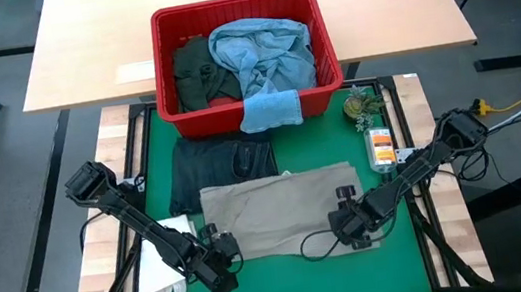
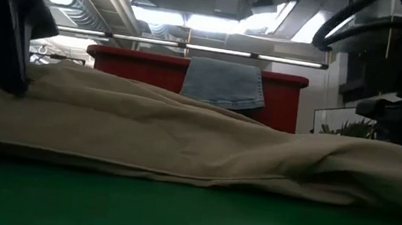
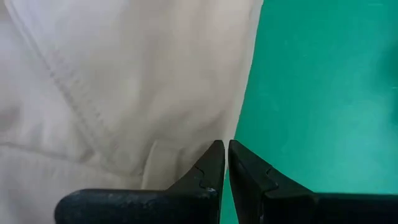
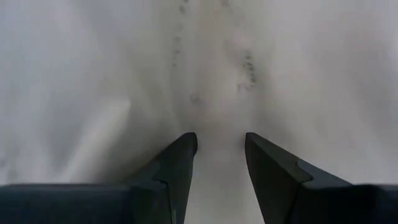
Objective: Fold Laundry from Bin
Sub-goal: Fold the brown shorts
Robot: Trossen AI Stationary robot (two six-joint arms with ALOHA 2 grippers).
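Khaki trousers (image 1: 285, 213) hiding mat, left fingers (image 3: 214, 163) together at hem, right fingers (image 4: 180, 163) apart over cloth, bin (image 2: 285, 99) half-hidden.

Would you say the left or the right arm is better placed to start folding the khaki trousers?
Probably the left gripper: it sits shut at the khaki trousers' edge, whereas the right gripper is open over their right end.

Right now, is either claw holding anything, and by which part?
The left claw is shut at the khaki trousers' edge; a hold cannot be confirmed. The right claw is open over them.
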